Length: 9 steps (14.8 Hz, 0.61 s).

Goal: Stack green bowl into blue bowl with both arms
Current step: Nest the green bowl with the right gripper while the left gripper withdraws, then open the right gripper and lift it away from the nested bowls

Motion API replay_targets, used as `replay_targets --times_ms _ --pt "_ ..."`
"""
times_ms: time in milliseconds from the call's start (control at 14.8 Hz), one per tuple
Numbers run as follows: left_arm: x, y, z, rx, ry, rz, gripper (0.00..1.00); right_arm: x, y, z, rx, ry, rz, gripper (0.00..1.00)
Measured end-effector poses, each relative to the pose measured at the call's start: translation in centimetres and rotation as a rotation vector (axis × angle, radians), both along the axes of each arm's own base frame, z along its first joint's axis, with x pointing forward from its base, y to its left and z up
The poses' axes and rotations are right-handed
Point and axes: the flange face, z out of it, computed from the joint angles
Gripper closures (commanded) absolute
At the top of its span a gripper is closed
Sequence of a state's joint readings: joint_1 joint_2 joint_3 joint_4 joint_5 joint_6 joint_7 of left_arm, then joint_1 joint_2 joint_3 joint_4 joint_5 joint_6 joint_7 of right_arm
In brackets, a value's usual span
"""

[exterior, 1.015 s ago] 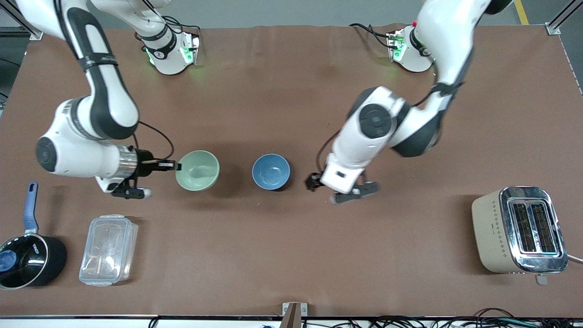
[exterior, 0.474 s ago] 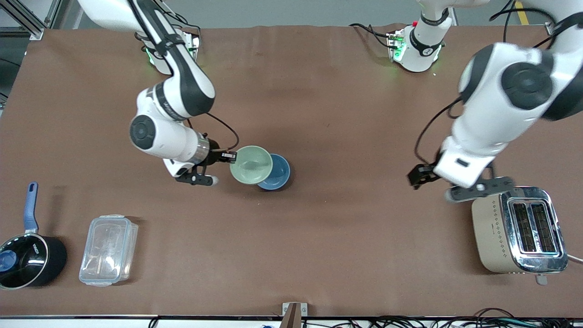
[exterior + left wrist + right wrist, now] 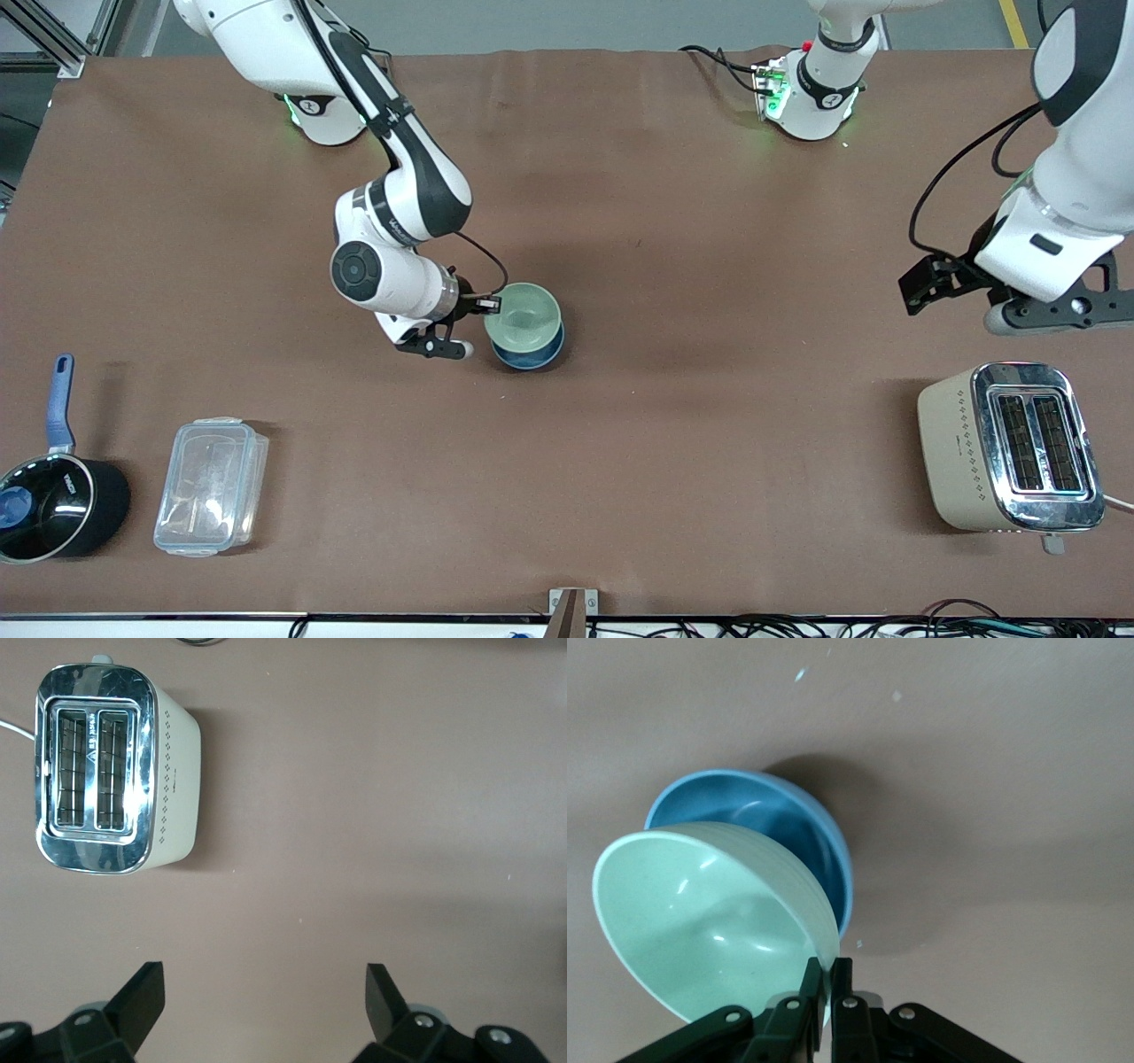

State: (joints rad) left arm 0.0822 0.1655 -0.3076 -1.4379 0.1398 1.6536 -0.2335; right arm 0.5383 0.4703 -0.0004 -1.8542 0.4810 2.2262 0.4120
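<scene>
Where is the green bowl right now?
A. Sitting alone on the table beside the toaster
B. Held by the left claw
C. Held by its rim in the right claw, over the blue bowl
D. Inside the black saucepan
C: the right claw pinches the green bowl by its rim over the blue bowl.

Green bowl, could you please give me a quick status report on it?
Right gripper shut on green bowl rim, bowl over blue bowl, not yet released. Left gripper open, waiting over bare table near toaster. Nothing in the way.
</scene>
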Motion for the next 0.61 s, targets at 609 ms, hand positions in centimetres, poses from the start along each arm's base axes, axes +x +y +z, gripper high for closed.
replay_targets --times_ms 609 --pt "-4.2 2.4 2.3 -0.024 0.029 -0.051 0.0 1.1 -0.4 -1.2 0.002 -0.037 -0.048 0.66"
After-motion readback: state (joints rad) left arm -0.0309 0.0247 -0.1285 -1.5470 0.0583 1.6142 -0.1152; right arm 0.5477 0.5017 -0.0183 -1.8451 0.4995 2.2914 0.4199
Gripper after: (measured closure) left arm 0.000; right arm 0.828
